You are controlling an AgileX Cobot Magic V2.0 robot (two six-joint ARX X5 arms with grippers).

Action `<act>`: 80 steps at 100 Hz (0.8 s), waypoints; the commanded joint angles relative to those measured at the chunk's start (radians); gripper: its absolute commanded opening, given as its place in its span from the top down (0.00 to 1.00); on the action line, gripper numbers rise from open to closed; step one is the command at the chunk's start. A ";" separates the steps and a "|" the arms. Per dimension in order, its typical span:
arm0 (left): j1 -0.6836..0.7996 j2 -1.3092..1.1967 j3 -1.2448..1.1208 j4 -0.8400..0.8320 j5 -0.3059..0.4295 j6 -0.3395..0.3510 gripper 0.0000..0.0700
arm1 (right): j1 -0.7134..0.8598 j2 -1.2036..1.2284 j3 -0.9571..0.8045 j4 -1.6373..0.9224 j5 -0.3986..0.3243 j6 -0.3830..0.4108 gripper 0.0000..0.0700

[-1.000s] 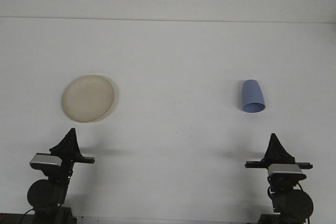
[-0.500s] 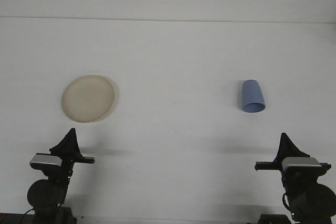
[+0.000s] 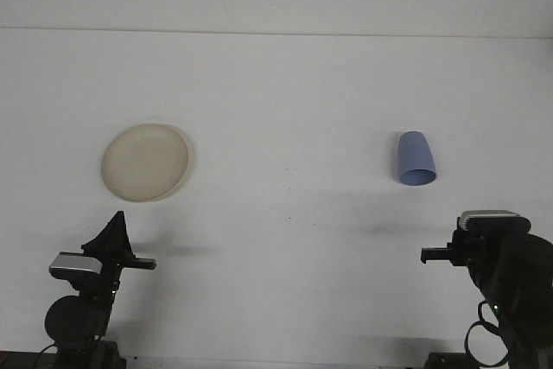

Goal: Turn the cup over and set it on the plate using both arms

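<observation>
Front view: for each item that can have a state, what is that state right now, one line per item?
Blue plastic cup: lying on its side on the table, open mouth toward the camera, not held.
Round cream plate: flat on the table, nothing on it.
Left hand: low near the table's front edge, short of the plate, holding nothing.
Right hand: near the front edge, short of the cup, mostly hidden by its own wrist.
</observation>
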 commanded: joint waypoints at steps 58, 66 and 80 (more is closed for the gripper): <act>0.000 -0.002 -0.020 0.012 -0.001 -0.002 0.98 | 0.000 0.013 0.014 0.000 0.001 0.004 0.60; 0.000 -0.002 -0.020 0.012 -0.001 -0.002 0.98 | 0.000 0.013 0.014 0.000 0.002 0.004 0.33; 0.000 -0.002 -0.020 0.012 -0.001 -0.002 0.98 | 0.000 0.013 0.014 0.000 0.002 0.004 0.21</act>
